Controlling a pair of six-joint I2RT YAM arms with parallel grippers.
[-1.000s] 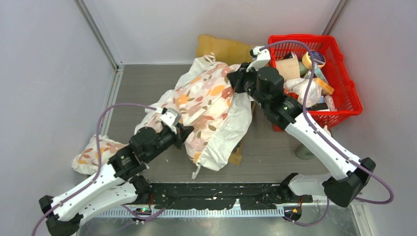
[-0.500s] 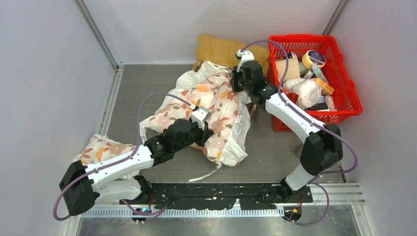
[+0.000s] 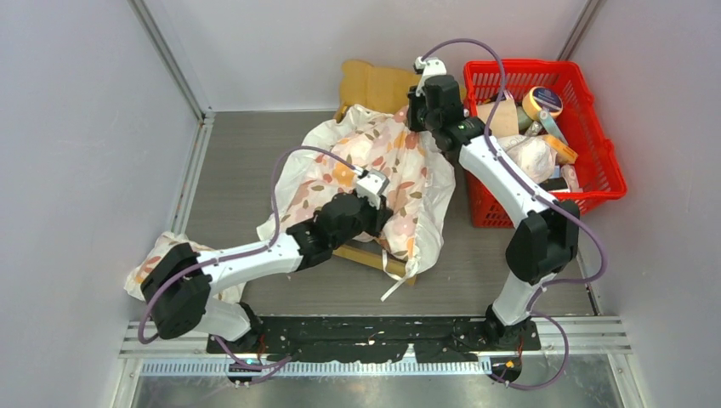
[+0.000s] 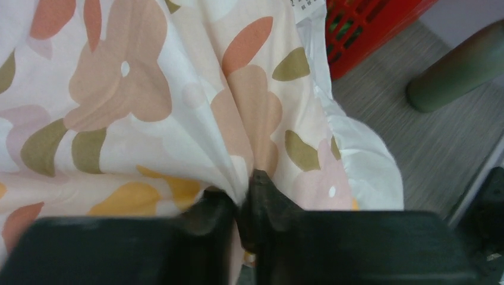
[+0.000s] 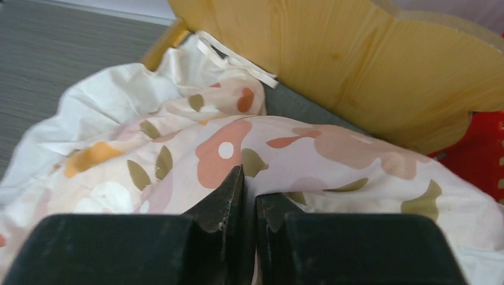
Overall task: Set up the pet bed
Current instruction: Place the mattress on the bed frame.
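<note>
The white-shelled, black-jointed left arm [image 3: 246, 259] and right arm [image 3: 502, 174] trail looping purple cables [image 3: 293, 152]. Matte black wedge fingers [image 5: 223, 202] tip both.

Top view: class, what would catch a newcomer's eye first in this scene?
The floral cushion draped over the pet bed in the middle stands out most, with the left gripper pinching its near side and the right gripper pinching its far side. Next comes the red basket at the far right, crammed with odds and ends.
</note>
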